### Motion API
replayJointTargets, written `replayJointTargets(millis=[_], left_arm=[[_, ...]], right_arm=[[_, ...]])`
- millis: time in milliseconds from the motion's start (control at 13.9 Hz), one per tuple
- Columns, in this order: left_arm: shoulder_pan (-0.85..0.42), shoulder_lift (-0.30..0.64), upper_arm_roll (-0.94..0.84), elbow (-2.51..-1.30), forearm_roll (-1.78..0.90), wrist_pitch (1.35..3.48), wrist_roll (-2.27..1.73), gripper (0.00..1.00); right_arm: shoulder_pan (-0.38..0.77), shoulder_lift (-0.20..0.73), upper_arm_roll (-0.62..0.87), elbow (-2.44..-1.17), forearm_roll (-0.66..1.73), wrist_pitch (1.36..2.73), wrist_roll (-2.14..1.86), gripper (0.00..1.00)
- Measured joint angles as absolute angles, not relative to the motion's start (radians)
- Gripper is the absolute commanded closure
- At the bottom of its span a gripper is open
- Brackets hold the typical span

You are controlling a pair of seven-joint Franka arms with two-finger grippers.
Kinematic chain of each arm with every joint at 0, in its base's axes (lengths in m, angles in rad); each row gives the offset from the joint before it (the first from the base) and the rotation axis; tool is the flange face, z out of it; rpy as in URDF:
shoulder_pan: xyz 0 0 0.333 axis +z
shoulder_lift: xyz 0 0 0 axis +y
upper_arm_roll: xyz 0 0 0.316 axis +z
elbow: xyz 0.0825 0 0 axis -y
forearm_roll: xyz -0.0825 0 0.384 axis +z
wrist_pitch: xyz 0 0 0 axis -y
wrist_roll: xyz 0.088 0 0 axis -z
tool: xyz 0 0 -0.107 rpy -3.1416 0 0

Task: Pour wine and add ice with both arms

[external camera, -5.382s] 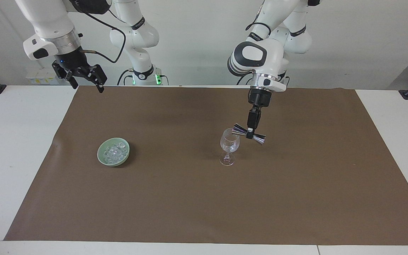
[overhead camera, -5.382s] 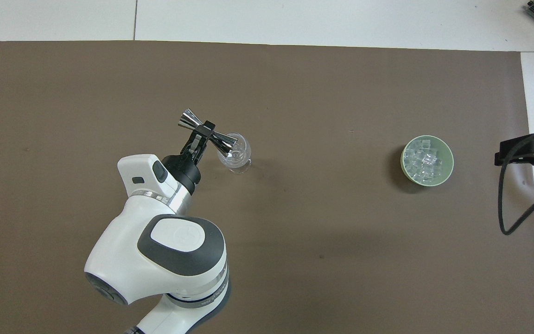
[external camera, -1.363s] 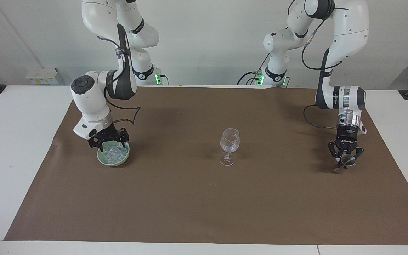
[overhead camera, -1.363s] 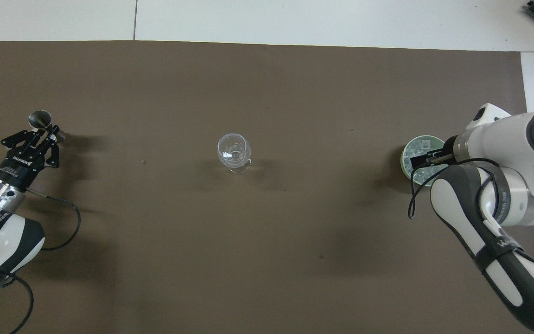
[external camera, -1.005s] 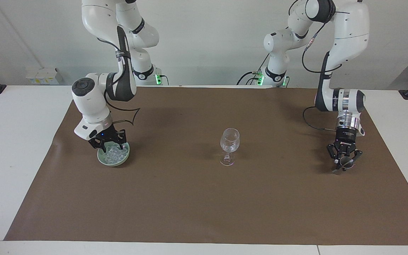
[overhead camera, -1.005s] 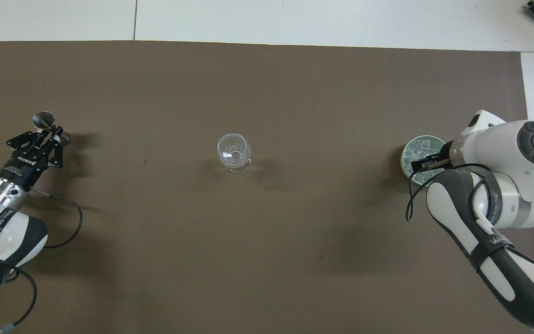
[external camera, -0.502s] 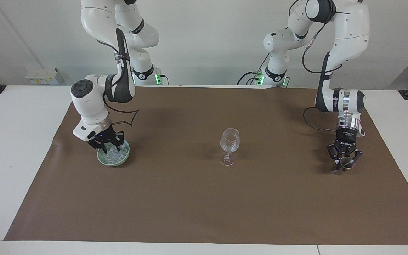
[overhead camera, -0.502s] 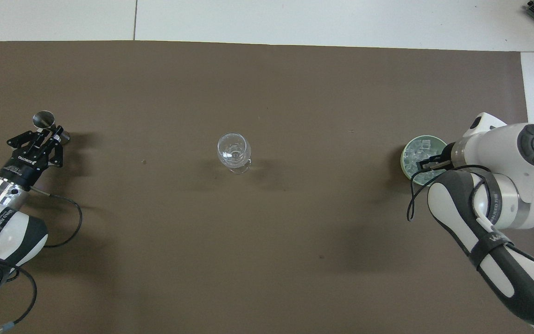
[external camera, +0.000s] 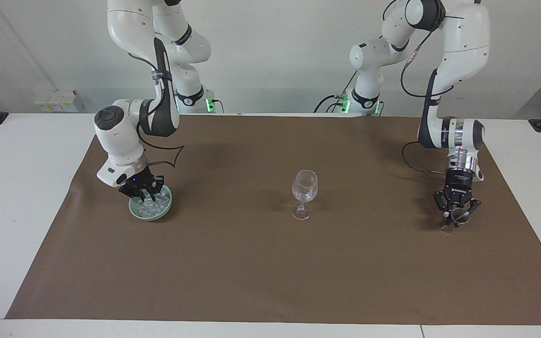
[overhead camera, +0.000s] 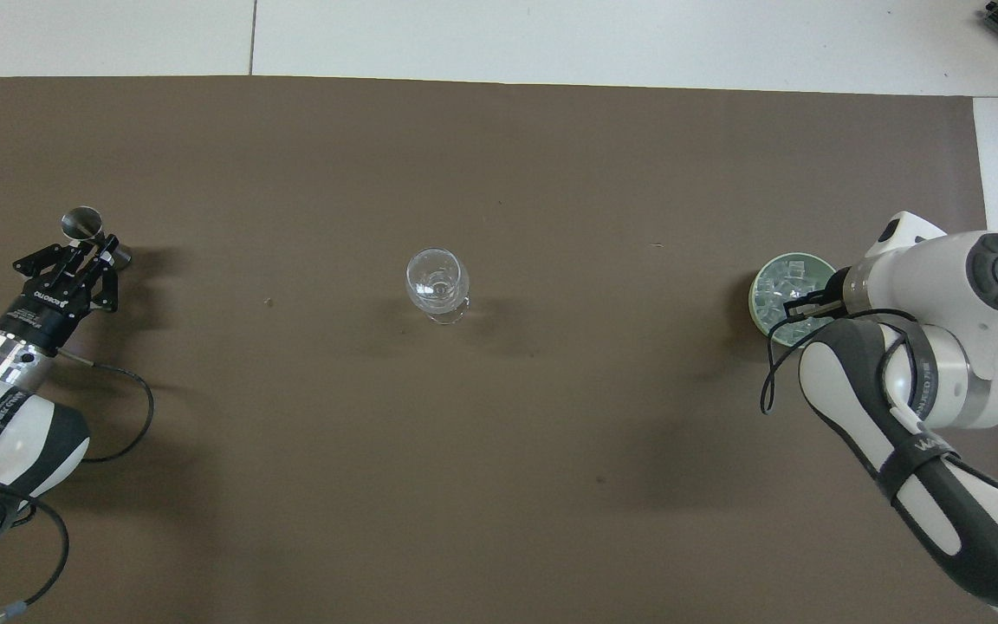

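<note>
Here the right gripper (external camera: 147,195) dips into the pale green bowl (external camera: 134,210) of glassy ice chunks (external camera: 156,204), its fingers' state unclear; the left gripper (external camera: 457,217) seemingly clasps the small shiny steel jigger (overhead camera: 81,224).

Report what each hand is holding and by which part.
Left hand grips the metal jigger at its waist. Right hand is down in the ice; a hold cannot be told.

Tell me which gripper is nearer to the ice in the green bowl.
The right gripper: it is down in the green bowl among the ice. The left gripper is at the left arm's end of the table, at a metal jigger.
</note>
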State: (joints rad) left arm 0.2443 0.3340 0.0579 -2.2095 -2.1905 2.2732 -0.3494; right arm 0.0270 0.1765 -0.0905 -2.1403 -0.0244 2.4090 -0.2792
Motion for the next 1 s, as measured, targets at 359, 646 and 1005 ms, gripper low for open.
replayJointTargets(millis=[359,646,1005], left_arm=[[0.245,0.335,0.059,-2.209,-2.191,2.267,-0.35,0.59],[0.245,0.335,0.061,-2.209,-2.191,2.265,-0.351,0.46],[0.246,0.335,0.063,-2.209,-2.191,2.265,-0.351,0.19]], right_arm=[[0.027,0.176,-0.091,-2.134,-0.024,2.406,-0.279,0.97],[0.027,0.153,-0.09,-2.084,-0.024,2.318,-0.228,1.0],[0.032,0.096,-0.047,-2.02,-0.022,2.21,0.006,1.0]])
